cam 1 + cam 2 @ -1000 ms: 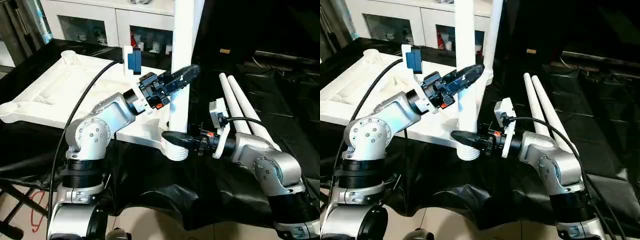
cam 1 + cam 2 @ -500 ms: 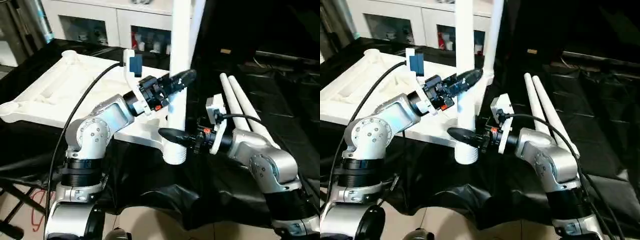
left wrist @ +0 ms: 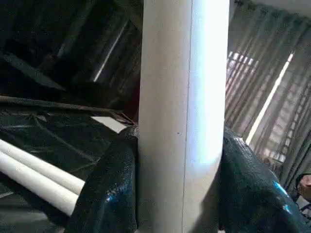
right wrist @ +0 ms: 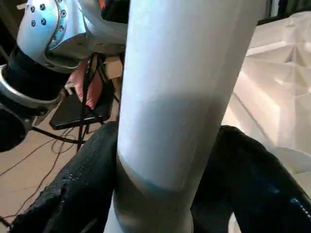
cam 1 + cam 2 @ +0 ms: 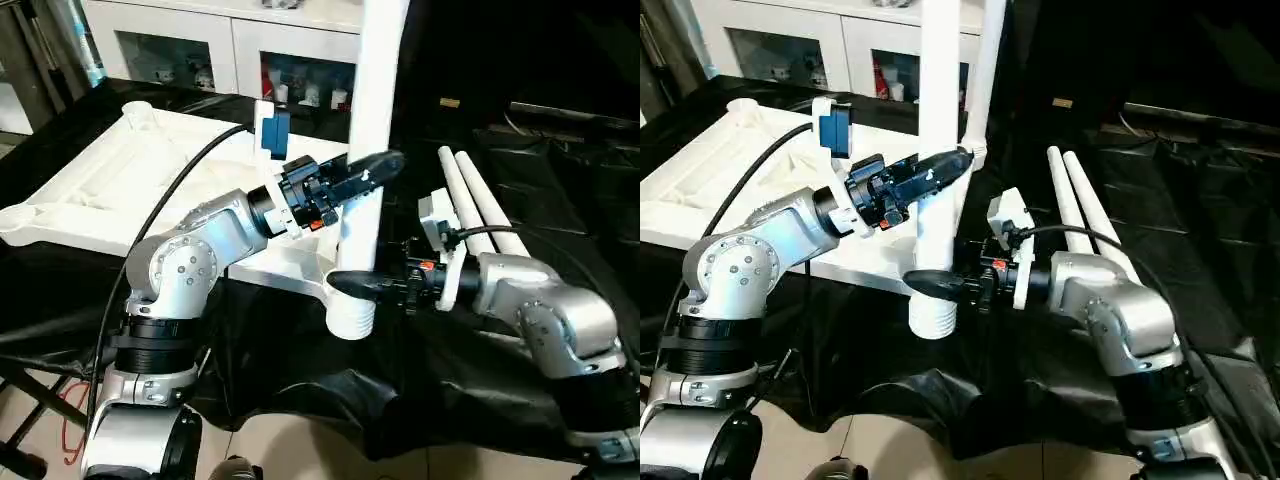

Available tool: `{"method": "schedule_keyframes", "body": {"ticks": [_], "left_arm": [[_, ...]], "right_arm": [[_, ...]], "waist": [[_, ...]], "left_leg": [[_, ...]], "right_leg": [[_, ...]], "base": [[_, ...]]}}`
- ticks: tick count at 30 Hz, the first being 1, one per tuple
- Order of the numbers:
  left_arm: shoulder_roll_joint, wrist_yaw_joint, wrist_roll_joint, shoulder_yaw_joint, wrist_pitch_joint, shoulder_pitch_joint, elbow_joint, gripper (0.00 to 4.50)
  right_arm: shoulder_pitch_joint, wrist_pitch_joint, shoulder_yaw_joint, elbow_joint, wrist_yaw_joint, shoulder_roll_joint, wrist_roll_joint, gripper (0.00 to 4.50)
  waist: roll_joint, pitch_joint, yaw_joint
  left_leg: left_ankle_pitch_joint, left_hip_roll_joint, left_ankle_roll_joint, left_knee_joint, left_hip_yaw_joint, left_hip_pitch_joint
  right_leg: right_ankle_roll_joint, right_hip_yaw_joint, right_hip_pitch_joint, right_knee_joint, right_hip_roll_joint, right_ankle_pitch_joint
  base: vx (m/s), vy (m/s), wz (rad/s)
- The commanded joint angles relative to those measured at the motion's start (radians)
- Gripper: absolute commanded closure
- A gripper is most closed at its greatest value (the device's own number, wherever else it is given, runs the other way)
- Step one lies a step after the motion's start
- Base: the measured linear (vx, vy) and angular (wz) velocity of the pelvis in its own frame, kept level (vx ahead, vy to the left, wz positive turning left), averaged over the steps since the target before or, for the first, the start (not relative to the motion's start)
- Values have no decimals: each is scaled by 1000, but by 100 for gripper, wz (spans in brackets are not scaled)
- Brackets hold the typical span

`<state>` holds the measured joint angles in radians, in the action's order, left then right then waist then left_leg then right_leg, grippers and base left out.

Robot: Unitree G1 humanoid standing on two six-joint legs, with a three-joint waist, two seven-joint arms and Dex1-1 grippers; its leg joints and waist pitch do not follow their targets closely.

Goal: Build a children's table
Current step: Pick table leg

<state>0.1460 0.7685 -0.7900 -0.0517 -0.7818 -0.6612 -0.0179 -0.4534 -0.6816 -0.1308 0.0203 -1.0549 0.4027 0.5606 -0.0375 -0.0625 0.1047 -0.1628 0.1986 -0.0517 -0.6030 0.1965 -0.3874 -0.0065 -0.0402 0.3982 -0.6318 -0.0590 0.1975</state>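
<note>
The white tabletop (image 5: 120, 170) lies underside up on black cloth. My left gripper (image 5: 388, 162) is shut on an upright white leg (image 5: 378, 90) at mid height; its black fingers (image 3: 112, 194) press both sides of the leg (image 3: 182, 121). The leg's ribbed lower end (image 5: 350, 320) hangs just in front of the tabletop's near right corner (image 5: 300, 272). My right gripper (image 5: 348, 284) sits around the leg's lower part (image 4: 180, 97), just above that ribbed end. A second leg (image 5: 985, 70) stands upright at the far right corner. Two more legs (image 5: 480, 200) lie side by side on the cloth to the right.
A white cabinet with glass doors (image 5: 200, 50) stands behind the tabletop. Wrinkled black cloth (image 5: 560, 180) covers the work surface and drops off at the near edge, with bare floor (image 5: 300, 450) below. My silver left forearm (image 5: 190, 260) reaches over the tabletop's near edge.
The held leg has shifted a little and its ribbed end now hangs slightly lower by the tabletop's corner. Both grippers have stayed with it. The view has not shifted.
</note>
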Motion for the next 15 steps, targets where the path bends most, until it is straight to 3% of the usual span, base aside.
{"method": "schedule_keyframes", "body": {"ticks": [1,15], "left_arm": [[3,35,-15,29,-18,5,42,269],[9,53,-20,47,-16,13,61,269]], "right_arm": [[-27,-34,6,-32,10,16,1,133],[-53,-128,13,-60,6,0,59,133]], "waist": [[-10,76,1],[-9,77,9]], "left_leg": [[-124,29,7,59,-15,23],[-119,30,-2,59,-15,23]], "right_leg": [[-191,39,-50,71,-69,113],[-182,39,-49,70,-70,116]], "base": [[0,0,0],[0,0,0]]}}
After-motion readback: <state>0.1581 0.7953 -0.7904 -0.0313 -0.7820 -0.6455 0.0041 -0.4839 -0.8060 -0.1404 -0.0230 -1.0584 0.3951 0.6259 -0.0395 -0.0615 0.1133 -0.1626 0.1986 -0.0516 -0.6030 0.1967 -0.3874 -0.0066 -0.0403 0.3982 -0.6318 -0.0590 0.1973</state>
